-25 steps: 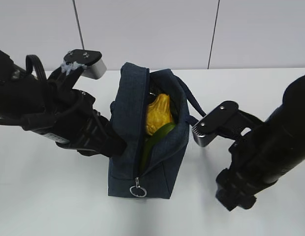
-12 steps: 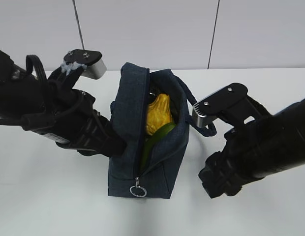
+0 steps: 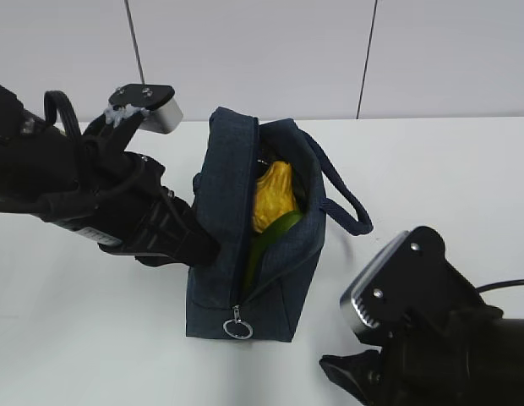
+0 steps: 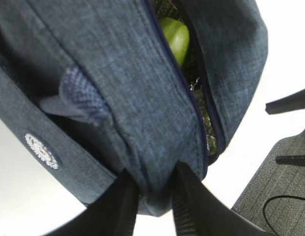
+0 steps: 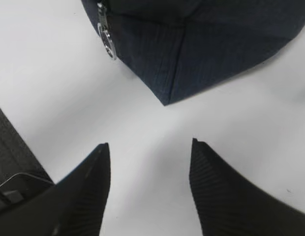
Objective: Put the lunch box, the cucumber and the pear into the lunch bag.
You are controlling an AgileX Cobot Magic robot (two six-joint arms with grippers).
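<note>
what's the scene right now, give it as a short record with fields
lunch bag: upright on the white table, zipper open
pear: inside the bag, visible through the opening
cucumber: inside the bag, just in front of the pear
lunch box: not visible
ring pull: hanging at the bag's near end
left gripper: pinching the bag's fabric at one side of the opening
right gripper: open, empty, over the table near the bag's lower corner
</note>
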